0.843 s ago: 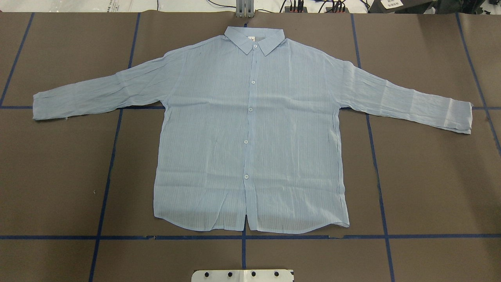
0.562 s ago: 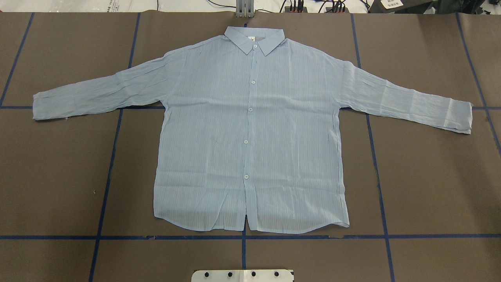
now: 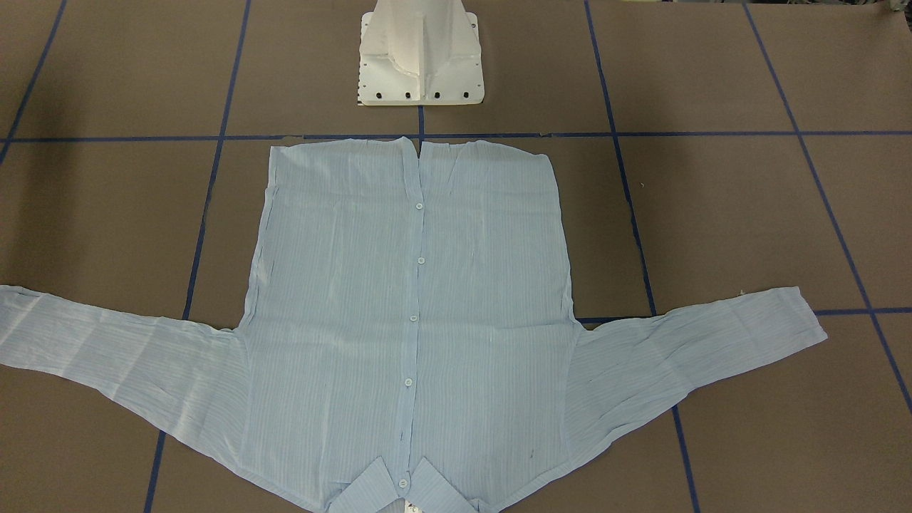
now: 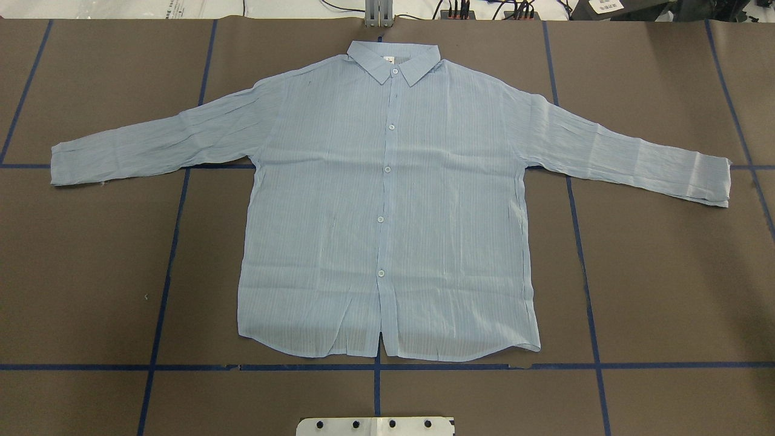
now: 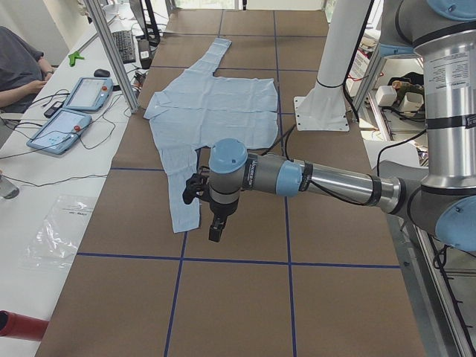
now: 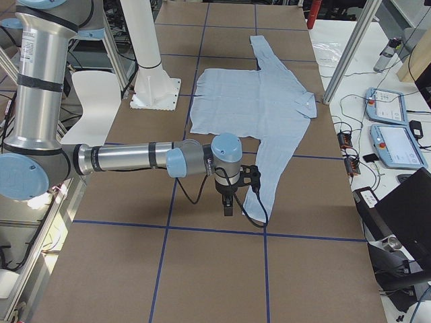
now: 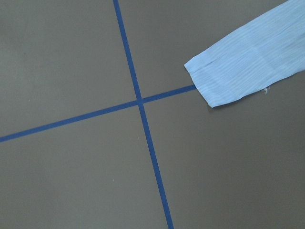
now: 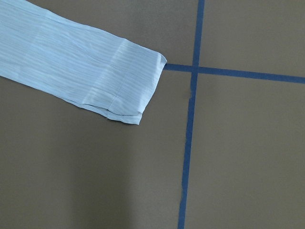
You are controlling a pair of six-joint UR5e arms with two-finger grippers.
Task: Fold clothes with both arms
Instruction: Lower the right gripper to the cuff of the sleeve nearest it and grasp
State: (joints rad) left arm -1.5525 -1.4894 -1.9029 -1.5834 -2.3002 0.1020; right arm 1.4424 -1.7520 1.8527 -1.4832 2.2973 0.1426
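While the left gripper and right gripper hang over bare table beside the sleeve ends, I cannot tell whether either is spread or pressed together. Best, I judge: pinch left cuff and right cuff squarely, lifting together so the thin shirt does not bunch. It lies flat, hem near, collar far, on brown table crossed by blue tape. Beyond, a desk holds tablets.
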